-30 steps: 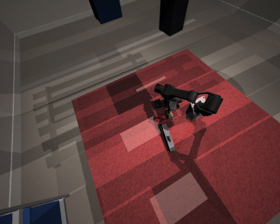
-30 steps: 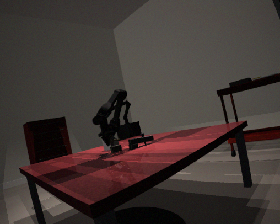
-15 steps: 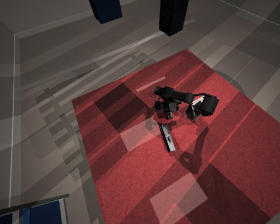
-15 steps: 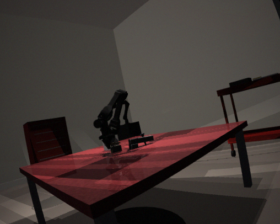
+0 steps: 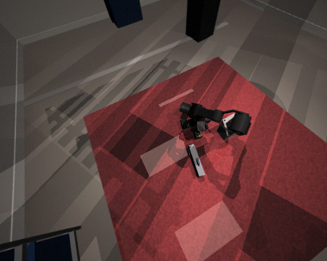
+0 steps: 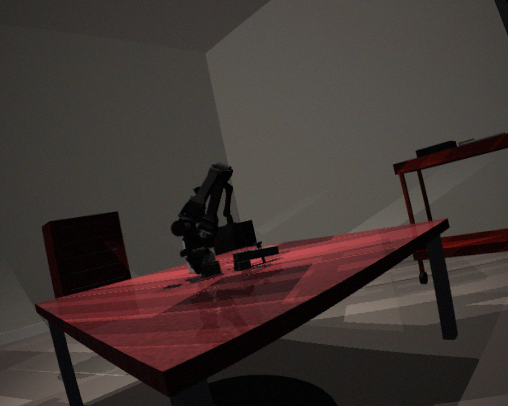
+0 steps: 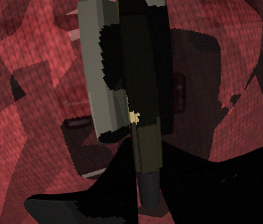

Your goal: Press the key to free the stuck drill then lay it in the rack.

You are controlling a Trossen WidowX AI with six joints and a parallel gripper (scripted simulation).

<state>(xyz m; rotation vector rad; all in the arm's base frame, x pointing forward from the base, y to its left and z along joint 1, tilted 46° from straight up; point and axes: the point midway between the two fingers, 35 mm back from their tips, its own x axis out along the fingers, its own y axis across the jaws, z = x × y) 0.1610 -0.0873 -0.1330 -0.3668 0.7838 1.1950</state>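
Observation:
My gripper (image 7: 137, 141) (image 5: 198, 135) is shut on the drill (image 7: 149, 142), a thin dark brown-yellow rod with a dark blue end between the fingers. The drill lines up lengthwise with the rack (image 7: 91, 65) (image 6: 213, 268), whose pale grey side shows on its left and dark side on its right in the wrist view. Deep shadow hides whether the drill touches the rack floor. The long pale holder (image 5: 194, 156) (image 6: 242, 261) stands just beyond the gripper. A small bluish piece (image 5: 197, 161), probably the key, sits at its middle.
The red table (image 5: 195, 200) (image 6: 133, 337) carries the arm and the holder. The arm base (image 5: 226, 133) stands to the right of the gripper in the top view. Strong shadows cross the table. A red cart (image 6: 408, 166) stands beyond it.

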